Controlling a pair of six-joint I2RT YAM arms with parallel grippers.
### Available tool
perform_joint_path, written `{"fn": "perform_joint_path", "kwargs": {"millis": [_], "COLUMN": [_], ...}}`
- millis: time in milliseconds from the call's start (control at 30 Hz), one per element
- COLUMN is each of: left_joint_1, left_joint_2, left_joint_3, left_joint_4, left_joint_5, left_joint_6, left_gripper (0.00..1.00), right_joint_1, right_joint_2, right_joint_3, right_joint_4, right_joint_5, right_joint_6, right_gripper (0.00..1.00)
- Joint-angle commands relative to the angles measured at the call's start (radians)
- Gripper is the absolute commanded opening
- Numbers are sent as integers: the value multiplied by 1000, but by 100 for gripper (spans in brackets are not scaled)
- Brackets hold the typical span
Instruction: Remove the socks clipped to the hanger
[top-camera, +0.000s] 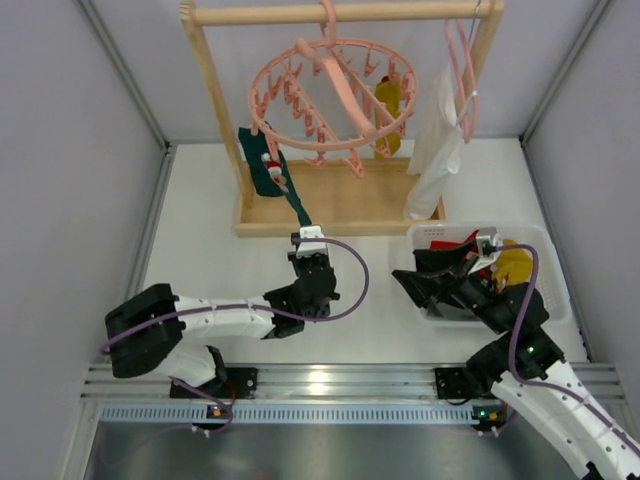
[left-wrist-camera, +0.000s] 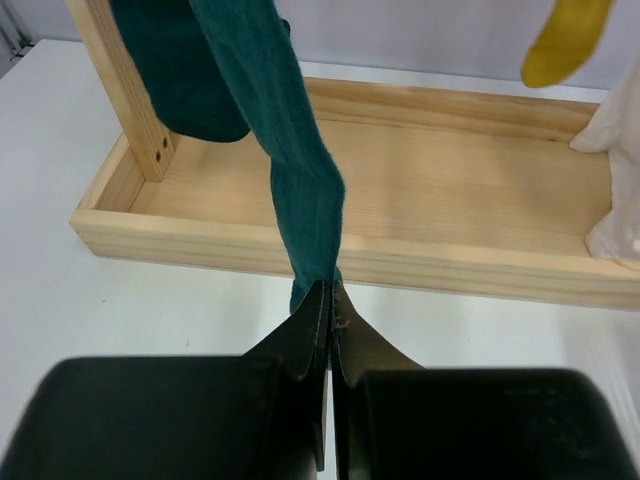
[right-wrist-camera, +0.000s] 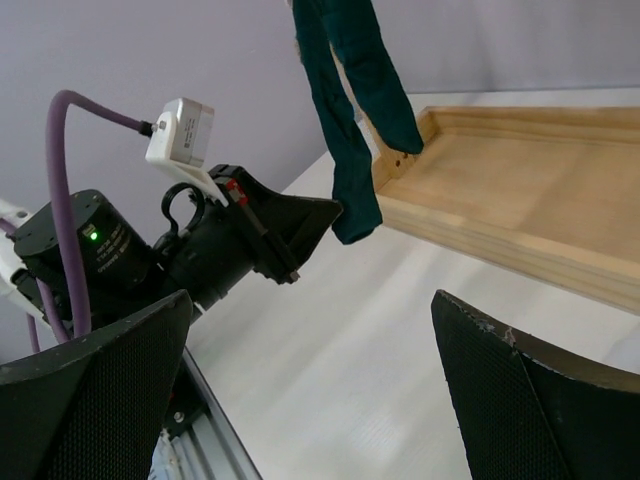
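The round pink hanger (top-camera: 330, 95) hangs from the wooden rail. Dark teal socks (top-camera: 262, 165) are clipped at its left, and a mustard-yellow sock (top-camera: 390, 100) at its right. One teal sock (left-wrist-camera: 300, 170) is stretched down and forward, with my left gripper (left-wrist-camera: 330, 292) shut on its lower end. In the top view the left gripper (top-camera: 306, 238) sits just in front of the rack base. My right gripper (top-camera: 422, 274) stands open and empty over the basket's left side. From the right wrist, the wide-open right gripper (right-wrist-camera: 315, 390) faces the taut teal sock (right-wrist-camera: 345, 130).
A white basket (top-camera: 555, 270) at the right holds a red sock (top-camera: 440, 243) and a yellow sock (top-camera: 515, 262). The wooden rack base (top-camera: 340, 200) has a raised rim. A white cloth (top-camera: 435, 140) hangs on a plain pink hanger (top-camera: 462, 80). Grey walls close in both sides.
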Motion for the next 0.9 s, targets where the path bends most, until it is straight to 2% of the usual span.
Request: {"fn": "perform_joint_path", "kwargs": {"millis": [0, 133, 300, 533, 867], "left_joint_1": [-35, -85, -108, -133, -154], "left_joint_2": [-16, 8, 67, 168, 312], "left_joint_3": [37, 69, 144, 256, 423], "left_joint_4": [55, 55, 55, 55, 55], "left_joint_5": [-43, -47, -32, 12, 55], "left_joint_6": [26, 57, 92, 146, 212], "left_gripper": [0, 0, 0, 0, 0], "right_joint_1": [-7, -7, -7, -9, -9], "right_joint_2": [-7, -3, 11, 94, 211], "right_joint_3": [75, 141, 239, 403, 624], "right_joint_4": [-44, -130, -274, -432, -545], "right_joint_5": [29, 80, 215, 357, 408], "right_joint_6": [-16, -61, -110, -159, -225], "right_gripper": [99, 99, 99, 99, 99]}}
